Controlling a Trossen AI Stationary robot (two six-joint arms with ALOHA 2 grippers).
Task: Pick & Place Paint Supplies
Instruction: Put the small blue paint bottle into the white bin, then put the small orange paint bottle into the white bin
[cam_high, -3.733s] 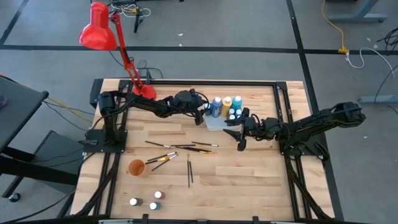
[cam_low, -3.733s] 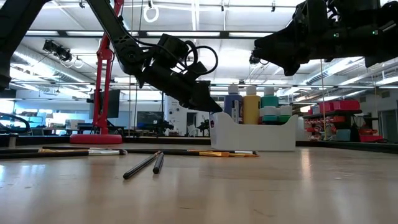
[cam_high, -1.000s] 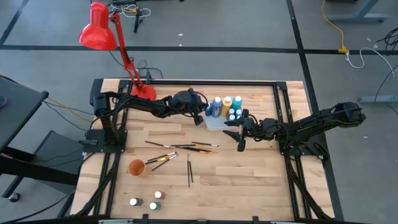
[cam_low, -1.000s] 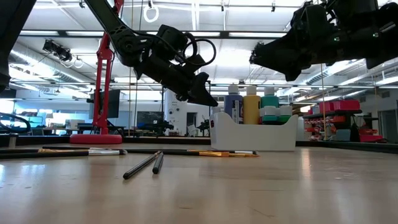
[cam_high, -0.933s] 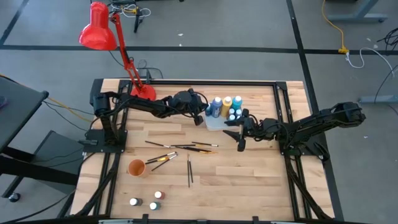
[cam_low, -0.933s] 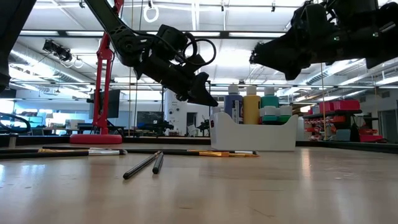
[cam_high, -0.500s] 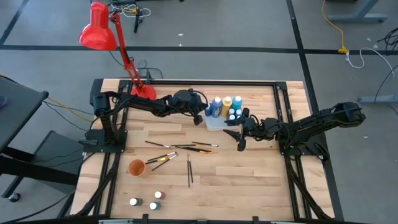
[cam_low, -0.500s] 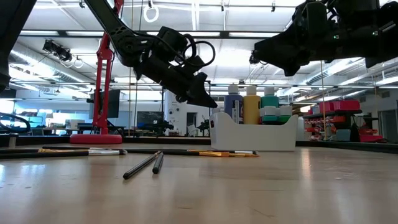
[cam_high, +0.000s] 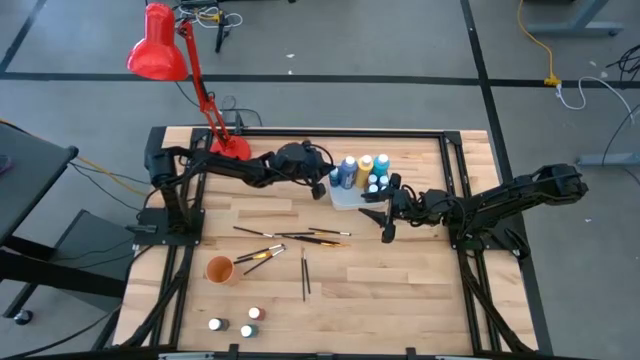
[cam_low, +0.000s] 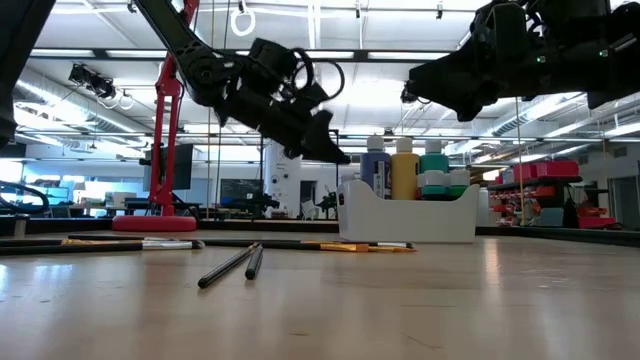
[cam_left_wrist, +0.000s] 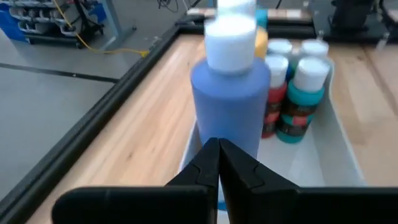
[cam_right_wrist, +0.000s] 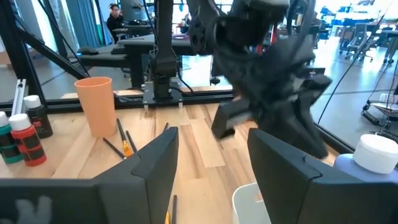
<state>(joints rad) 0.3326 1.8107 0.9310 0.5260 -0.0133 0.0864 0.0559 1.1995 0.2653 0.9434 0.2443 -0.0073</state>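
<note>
Pale wood-plank table (cam_high: 400, 270); glossy white plastic tray (cam_low: 405, 215).

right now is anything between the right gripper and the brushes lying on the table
Nothing visible stands in the way. The right gripper hangs open beside the white tray, and the paintbrushes lie on bare wood to its left. The left gripper is at the tray's left end, off that path.

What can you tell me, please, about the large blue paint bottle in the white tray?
The blue paint bottle is a round, matte, plastic-looking bottle with a white cap, standing upright at one end of the white tray. It is the tallest there beside the yellow bottle. Smaller red and teal white-capped bottles stand close behind it. The left gripper hovers just short of it, jaws shut, not touching it.
</note>
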